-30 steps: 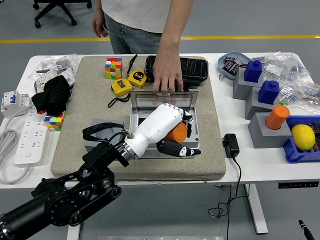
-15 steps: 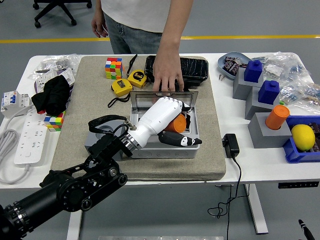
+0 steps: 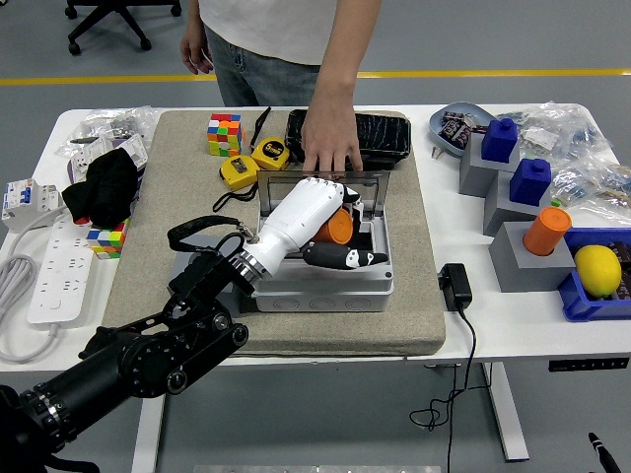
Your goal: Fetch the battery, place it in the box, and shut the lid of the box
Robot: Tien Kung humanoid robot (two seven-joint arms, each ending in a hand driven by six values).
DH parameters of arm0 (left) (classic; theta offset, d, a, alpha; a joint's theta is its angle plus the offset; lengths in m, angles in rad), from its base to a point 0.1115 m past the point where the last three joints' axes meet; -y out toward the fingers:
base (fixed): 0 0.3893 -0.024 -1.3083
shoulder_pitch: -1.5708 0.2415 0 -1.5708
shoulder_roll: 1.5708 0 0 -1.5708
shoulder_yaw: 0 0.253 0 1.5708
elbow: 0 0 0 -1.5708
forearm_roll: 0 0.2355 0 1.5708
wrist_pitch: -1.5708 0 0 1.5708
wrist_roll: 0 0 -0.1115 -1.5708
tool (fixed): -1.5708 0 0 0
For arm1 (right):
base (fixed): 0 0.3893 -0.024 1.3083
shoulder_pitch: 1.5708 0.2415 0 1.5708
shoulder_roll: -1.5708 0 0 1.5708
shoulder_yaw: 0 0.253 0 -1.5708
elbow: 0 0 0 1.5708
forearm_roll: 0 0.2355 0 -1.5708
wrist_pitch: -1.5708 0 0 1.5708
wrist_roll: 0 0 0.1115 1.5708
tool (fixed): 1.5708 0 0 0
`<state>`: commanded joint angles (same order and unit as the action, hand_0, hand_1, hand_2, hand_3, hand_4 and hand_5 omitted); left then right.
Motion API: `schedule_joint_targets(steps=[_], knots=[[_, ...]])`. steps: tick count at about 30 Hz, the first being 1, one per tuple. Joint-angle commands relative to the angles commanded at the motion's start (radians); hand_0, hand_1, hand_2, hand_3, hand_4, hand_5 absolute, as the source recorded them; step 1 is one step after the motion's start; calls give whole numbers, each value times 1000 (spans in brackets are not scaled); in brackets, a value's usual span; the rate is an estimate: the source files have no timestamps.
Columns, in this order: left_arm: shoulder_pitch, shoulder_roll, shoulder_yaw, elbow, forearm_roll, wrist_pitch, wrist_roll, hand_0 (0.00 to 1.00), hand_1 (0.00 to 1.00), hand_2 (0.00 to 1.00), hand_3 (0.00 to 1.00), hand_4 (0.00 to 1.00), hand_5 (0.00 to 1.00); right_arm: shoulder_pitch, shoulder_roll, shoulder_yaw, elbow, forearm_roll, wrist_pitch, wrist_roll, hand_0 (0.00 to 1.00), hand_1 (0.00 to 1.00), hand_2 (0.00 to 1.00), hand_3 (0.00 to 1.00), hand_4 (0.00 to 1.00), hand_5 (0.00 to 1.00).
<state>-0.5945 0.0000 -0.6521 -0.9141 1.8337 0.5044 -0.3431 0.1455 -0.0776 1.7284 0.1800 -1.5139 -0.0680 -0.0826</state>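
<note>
Orange battery (image 3: pixel 339 229) gripped by left hand (image 3: pixel 314 219), over box (image 3: pixel 325 286)

The robot's left arm (image 3: pixel 148 360) is chunky black metal, open-frame links with round joints and a loose black cable looping above the wrist. The left hand (image 3: pixel 301 222) has a glossy white shell and black fingers (image 3: pixel 340 258) with small white marks. The person (image 3: pixel 286 39) behind the box (image 3: pixel 325 286) wears a white tee and blue jeans.

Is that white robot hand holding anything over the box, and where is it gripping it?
The left hand holds the orange battery, fingers wrapped around its body, over the open grey box.
</note>
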Motion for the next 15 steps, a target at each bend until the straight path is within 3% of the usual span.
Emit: schedule_joint_targets(steps=[15], knots=[[0,0,-4,9,28,15,4,39,2,2,2,998,581,-1,0,2,0,1,0,0,956,850,793,804,998,998]])
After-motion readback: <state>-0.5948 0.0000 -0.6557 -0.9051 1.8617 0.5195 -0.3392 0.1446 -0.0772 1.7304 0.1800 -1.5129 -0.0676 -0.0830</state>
